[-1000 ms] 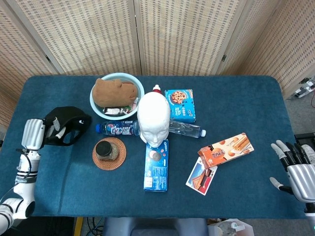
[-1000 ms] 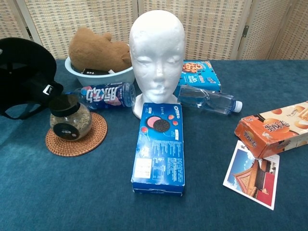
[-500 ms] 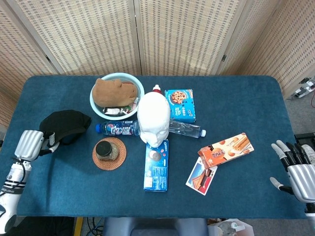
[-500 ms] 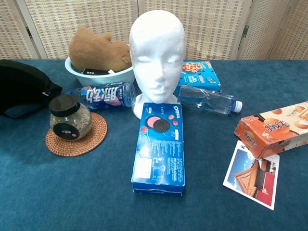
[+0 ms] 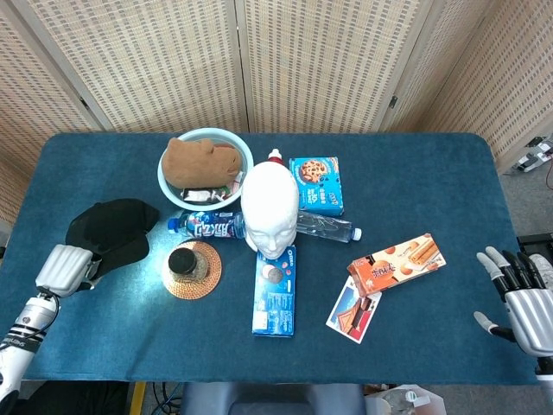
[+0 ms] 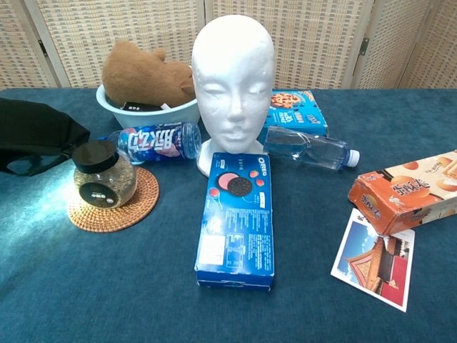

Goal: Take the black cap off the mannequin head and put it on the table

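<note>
Fingers of the left hand (image 5: 65, 268) are seen curled in at the near edge of the black cap (image 5: 111, 227), though whether the cap's edge is pinched or merely touched cannot be told from the head view. The cap is seen over the blue table (image 5: 415, 181), at its left side, well apart from the bare white mannequin head (image 5: 270, 207) standing at the centre. In the chest view the cap (image 6: 32, 136) is shown beside a glass jar (image 6: 104, 180) set on a woven coaster (image 6: 136, 207). The right hand (image 5: 523, 294) is held off the table's right edge, fingers spread wide and nothing held. A blue cookie box (image 6: 237, 218) is laid just in front of the mannequin head.
</note>
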`<state>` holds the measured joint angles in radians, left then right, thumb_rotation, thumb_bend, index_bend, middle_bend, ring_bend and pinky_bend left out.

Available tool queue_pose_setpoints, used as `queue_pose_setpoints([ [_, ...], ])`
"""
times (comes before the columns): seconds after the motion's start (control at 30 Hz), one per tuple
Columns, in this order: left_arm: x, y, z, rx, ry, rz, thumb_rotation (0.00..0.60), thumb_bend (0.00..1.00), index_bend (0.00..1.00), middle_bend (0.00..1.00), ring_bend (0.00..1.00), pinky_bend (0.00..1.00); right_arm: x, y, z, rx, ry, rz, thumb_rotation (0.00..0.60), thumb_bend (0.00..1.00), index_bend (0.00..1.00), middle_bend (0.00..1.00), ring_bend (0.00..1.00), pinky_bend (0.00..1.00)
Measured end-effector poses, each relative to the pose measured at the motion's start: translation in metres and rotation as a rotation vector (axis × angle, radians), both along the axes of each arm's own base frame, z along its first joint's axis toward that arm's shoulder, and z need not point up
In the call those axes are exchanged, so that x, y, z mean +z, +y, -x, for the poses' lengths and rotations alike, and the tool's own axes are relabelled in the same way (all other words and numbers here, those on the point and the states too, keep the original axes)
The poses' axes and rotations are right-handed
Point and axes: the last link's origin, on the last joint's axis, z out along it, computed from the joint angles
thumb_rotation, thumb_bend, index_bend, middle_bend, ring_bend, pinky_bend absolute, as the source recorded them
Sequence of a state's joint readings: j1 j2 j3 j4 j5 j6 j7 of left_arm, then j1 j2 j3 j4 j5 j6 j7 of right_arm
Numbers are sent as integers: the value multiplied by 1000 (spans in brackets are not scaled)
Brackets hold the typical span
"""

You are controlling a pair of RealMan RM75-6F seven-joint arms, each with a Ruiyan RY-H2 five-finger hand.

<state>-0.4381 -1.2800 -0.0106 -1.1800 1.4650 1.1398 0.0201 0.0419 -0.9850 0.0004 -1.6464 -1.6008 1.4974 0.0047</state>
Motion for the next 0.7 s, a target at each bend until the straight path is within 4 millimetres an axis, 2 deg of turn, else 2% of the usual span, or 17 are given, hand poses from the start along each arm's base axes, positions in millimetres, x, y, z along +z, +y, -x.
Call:
queue_pose_setpoints([
  [0.13,1,-3,3,18,93,26,600,279,609,986,937,1000,0,-1,-1,3,0,0,600,191,100,17,0,0],
  [0.27,-2,-9,-1,53,124,59,600,266,417,952,918,1000,0,-1,-1,2,1,0,600,191,100,17,0,0],
  [0.5,-5,-22,-14,100,152,97,600,155,112,869,858,1000,-1,-2,-2,7,1,-3,600,191,100,18,0,0],
  [0.6,-8,-26,-20,117,156,111,600,119,27,803,793,1000,-1,-2,-3,8,1,-2,600,191,100,17,0,0],
  [0.7,-10,-29,-26,135,139,119,600,81,0,764,750,983,-1,-1,-3,8,2,-3,600,192,100,17,0,0],
])
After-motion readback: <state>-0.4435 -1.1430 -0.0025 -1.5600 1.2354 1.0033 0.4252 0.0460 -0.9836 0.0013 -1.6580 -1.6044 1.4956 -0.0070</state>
